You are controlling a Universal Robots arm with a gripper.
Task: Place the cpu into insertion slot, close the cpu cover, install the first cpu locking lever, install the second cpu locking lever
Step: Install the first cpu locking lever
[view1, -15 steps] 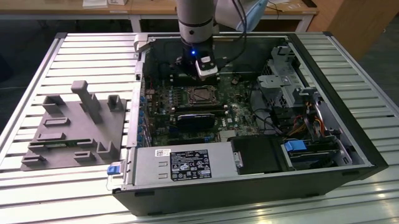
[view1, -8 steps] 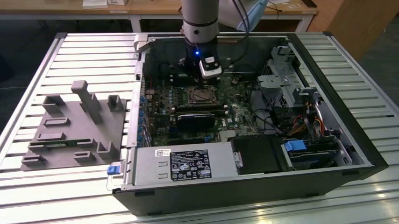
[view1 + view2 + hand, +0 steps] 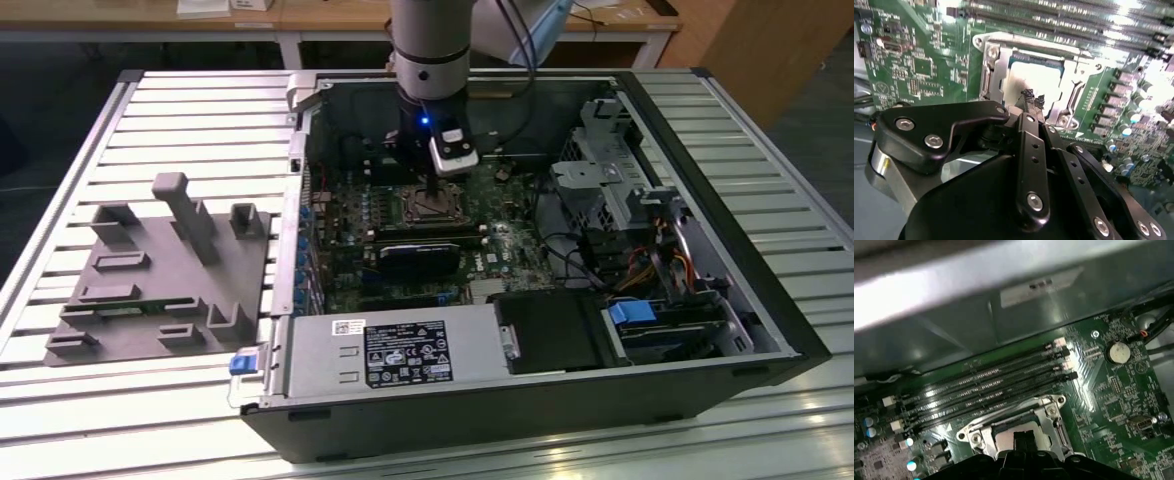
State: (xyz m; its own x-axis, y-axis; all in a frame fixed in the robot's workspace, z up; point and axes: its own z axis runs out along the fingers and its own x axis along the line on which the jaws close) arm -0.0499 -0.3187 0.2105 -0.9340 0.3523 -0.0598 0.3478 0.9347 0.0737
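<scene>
Exterior view: we see the arm reaching down into the open computer case (image 3: pixel 787 330), which lies on a slatted metal table (image 3: pixel 120 420), with the gripper (image 3: pixel 438 186) directly over the insertion slot (image 3: pixel 424 211) on the green motherboard (image 3: pixel 514 250). A grey moulded fixture (image 3: pixel 160 270) lies on the table well apart, toward the exterior view's left. In the second wrist view the gripper (image 3: pixel 1032 98) has its two black fingers drawn together, and we see nothing clamped between them. Their tips sit at or just above the dull silver top of the cpu (image 3: pixel 1024 80). The cpu lies flat inside the slot, framed by the silvery cpu cover (image 3: pixel 998 70). We cannot tell whether that cover is pressed fully down. In the first wrist view the fingertips (image 3: pixel 1019 440) show over the same silver-rimmed socket, just beside the row of long black memory slots (image 3: pixel 984 385). A round coin battery (image 3: pixel 1118 352) sits farther off on the board.
</scene>
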